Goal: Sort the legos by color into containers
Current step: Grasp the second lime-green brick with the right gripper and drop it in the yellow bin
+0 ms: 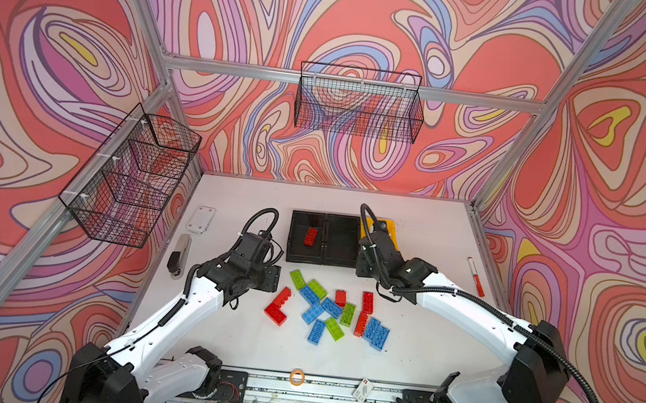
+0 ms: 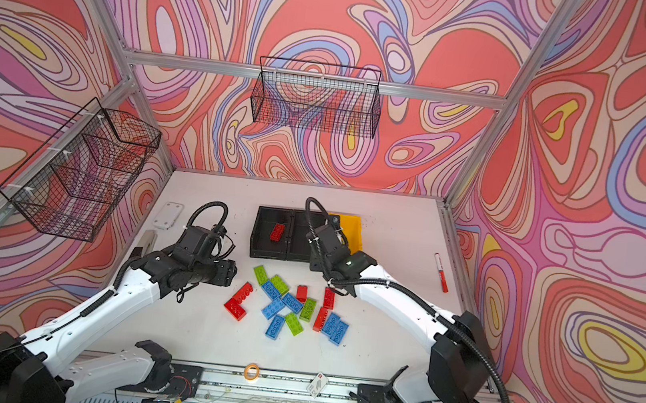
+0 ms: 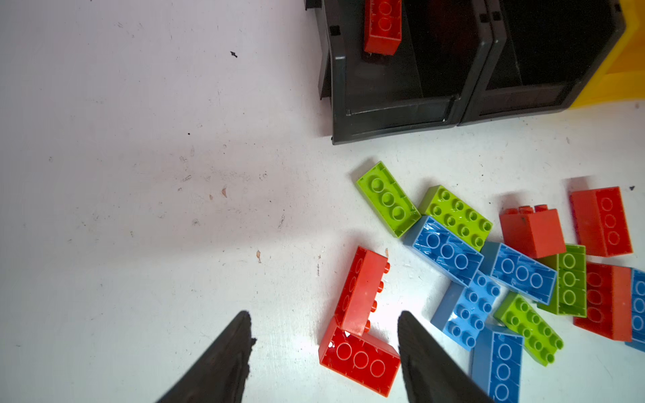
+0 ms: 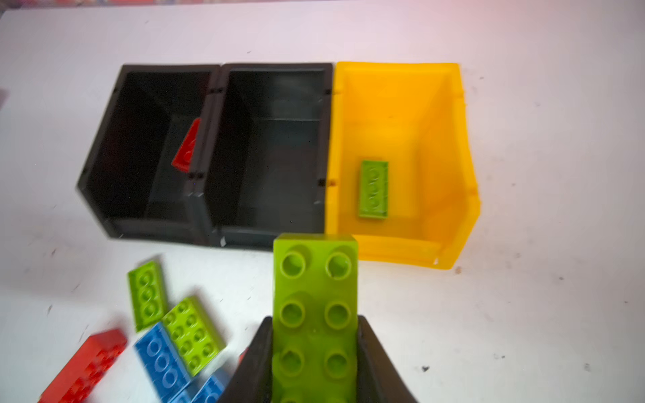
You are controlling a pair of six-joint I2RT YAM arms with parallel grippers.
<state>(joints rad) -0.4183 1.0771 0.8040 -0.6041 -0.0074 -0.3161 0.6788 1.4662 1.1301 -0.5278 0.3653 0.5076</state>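
Only the right wrist view shows the right gripper (image 4: 314, 319) clamped on a green brick (image 4: 314, 275) before the yellow bin (image 4: 453, 157), a second green brick (image 4: 373, 188) lying inside. The left gripper (image 3: 324, 314) hangs open by red bricks (image 3: 359, 359) mid-table (image 1: 434, 233); the bins (image 1: 324, 238) sit toward its far edge.

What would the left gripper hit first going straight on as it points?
Likely the two red legos forming an L ahead of the open left gripper; else the table. Depth unclear.
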